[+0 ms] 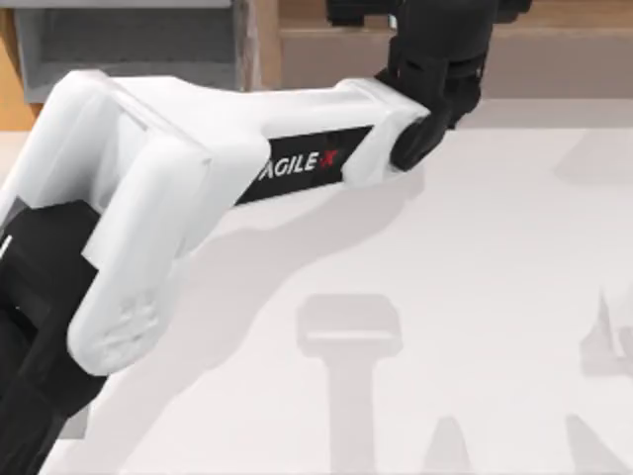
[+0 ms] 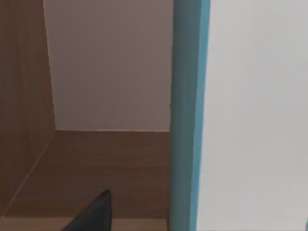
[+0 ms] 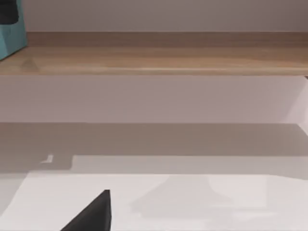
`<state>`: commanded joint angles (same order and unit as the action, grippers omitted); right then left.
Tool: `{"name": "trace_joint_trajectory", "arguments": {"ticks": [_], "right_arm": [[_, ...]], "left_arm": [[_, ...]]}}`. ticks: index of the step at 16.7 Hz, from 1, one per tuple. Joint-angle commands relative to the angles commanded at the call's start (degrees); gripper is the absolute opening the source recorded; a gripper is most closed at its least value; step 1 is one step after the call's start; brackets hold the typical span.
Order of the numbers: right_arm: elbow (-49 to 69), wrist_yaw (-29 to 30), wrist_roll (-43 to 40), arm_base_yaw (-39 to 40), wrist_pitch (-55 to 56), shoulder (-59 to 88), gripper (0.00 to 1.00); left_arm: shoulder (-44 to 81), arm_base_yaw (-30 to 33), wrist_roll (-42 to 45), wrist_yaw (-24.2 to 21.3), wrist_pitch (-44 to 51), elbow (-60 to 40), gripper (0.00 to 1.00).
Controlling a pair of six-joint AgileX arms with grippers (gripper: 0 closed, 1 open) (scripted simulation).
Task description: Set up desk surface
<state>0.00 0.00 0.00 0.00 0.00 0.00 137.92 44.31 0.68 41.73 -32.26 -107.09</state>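
The left arm (image 1: 297,148) reached across the white desk (image 1: 475,277) to the wooden shelf (image 1: 554,49) behind it, beside a teal-edged panel (image 2: 185,115); its jaws' state was unclear. Fetching something seemed underway.

Setting was a simulated office desk: white desk surface (image 1: 445,257) with light-wood shelf units (image 1: 554,45) along the frame's top.

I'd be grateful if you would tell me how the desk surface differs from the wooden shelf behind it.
Colour: the desk surface is plain white, the shelf light wood.
Height: the shelf board sits raised above the desk surface, at its back.
Extent: the desk surface spreads wide, the shelf runs as a narrow strip.
Load: the shelf carries a teal item; the left gripper reaches there.
Both are flat and level.
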Motion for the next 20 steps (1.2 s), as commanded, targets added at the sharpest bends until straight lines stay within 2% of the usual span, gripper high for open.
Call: {"name": "trace_joint_trajectory", "arguments": {"ticks": [7, 20], "right_arm": [[0.0, 0.0, 0.0, 0.0, 0.0, 0.0, 1.0], [0.0, 0.0, 0.0, 0.0, 0.0, 0.0, 1.0]], "left_arm": [[1.98, -0.81, -0.07, -0.84, 1.61, -3.55, 1.0], [1.98, -0.81, -0.07, -0.84, 1.61, -3.55, 0.02]]}}
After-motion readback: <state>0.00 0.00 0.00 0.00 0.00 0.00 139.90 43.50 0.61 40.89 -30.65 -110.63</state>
